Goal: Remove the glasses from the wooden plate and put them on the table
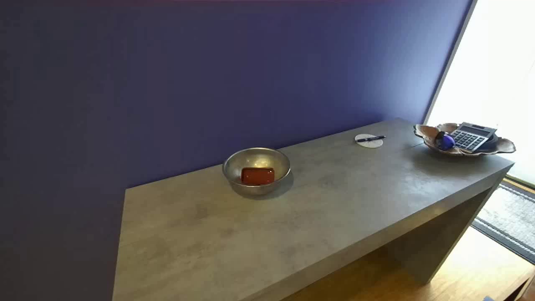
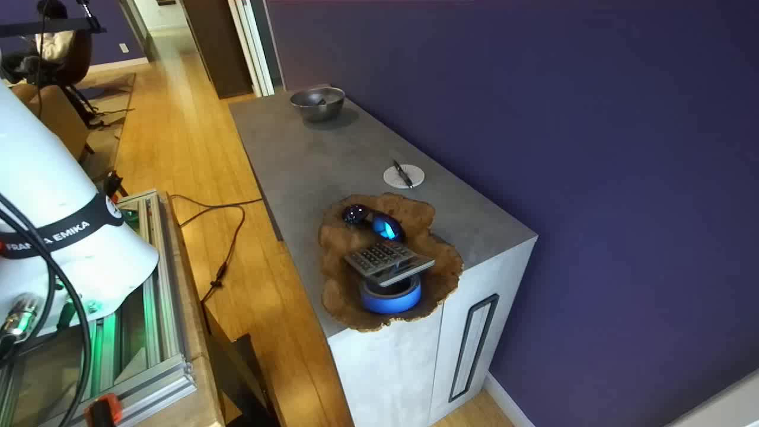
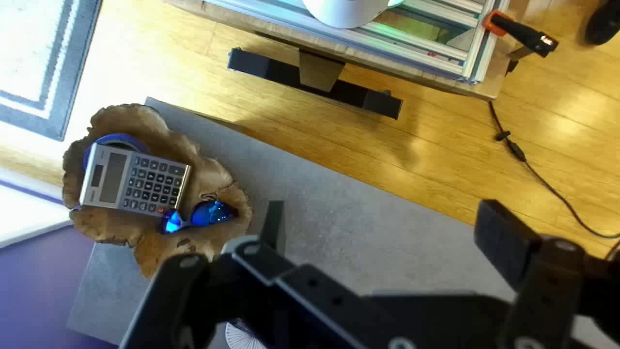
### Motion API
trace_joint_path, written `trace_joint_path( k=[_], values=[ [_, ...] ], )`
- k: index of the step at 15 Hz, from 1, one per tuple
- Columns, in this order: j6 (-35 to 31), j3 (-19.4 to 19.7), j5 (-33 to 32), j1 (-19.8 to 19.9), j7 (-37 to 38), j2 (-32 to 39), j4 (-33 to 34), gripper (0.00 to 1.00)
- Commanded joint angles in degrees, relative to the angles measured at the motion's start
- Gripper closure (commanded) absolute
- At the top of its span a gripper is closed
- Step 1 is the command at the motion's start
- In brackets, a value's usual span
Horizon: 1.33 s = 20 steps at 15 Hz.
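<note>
The glasses are dark sunglasses with blue mirrored lenses. They lie in the wooden plate beside a calculator, in both exterior views [image 1: 447, 141] [image 2: 387, 227] and in the wrist view [image 3: 209, 213]. The wooden plate [image 1: 506, 146] is a brown, wavy-edged dish at one end of the grey table [image 1: 326, 209]; it also shows in the wrist view [image 3: 210, 172]. My gripper [image 3: 381, 218] is open and empty. In the wrist view its jaws are over the grey tabletop, with the plate and glasses to the left of the left finger. The gripper is out of both exterior views.
In the plate are a calculator [image 2: 379, 258] and a blue tape roll [image 2: 391, 302]. A white coaster [image 1: 372, 144] with a pen [image 1: 370, 139] lies near the wall. A metal bowl [image 1: 232, 184] holds a red item [image 1: 258, 176]. A purple wall runs along the table's back edge.
</note>
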<state>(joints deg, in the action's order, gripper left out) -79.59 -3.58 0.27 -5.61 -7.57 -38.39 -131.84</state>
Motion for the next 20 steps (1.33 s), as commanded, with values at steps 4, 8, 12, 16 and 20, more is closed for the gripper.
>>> trace_joint_path(
  k=[4, 8, 12, 16, 20],
  values=[
    [-7.55, 2.35, 2.13, 3.41, 7.15, 3.26, -0.27, 0.0],
    [-20.39, 7.16, 1.19, 8.64, 9.38, 9.35, -3.33, 0.0],
    [-32.25, 10.9, 2.69, 13.14, 12.67, 17.61, -6.13, 0.0],
    [-35.77, 11.3, 1.13, 14.26, 12.98, 20.73, -7.56, 0.0],
    [-35.6, 11.01, 1.12, 14.09, 12.84, 20.5, -7.06, 0.0]
  ],
)
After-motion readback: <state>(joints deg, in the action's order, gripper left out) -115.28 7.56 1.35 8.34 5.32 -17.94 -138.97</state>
